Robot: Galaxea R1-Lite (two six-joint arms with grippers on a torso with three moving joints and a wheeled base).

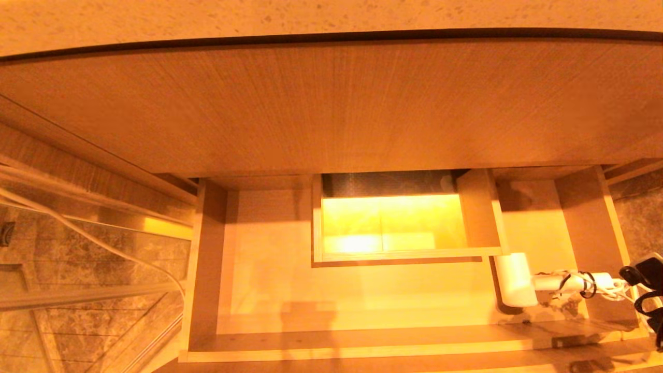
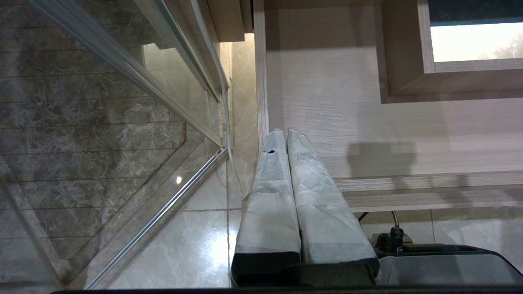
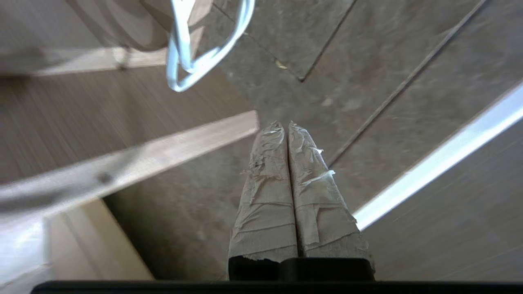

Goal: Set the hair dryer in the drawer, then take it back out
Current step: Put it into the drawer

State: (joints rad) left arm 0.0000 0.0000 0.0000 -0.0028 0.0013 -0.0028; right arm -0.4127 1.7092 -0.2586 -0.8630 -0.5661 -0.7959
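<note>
The wide, shallow, light wood drawer (image 1: 259,290) is pulled open under a tall wood panel (image 1: 331,103) and a speckled stone worktop (image 1: 311,15). At the middle of the drawer's back is a boxed wooden cut-out (image 1: 479,207) with a bright yellow glow inside. Grey marble floor tiles (image 2: 81,122) and a glass panel with a metal rail (image 2: 163,204) lie to the left of the drawer.

The small white hair dryer (image 1: 515,280) lies inside the drawer at its right end, just beside the corner of the boxed cut-out. Its stubby barrel points to the back and its handle points right. Its white cord (image 1: 580,284) is bundled with black ties. No writing can be read on it.

The right gripper (image 3: 288,124) is by the drawer's right wall, near the cord, pressed closed with nothing in it. The left gripper (image 2: 284,131) waits by the drawer's left front corner, also closed on nothing.
</note>
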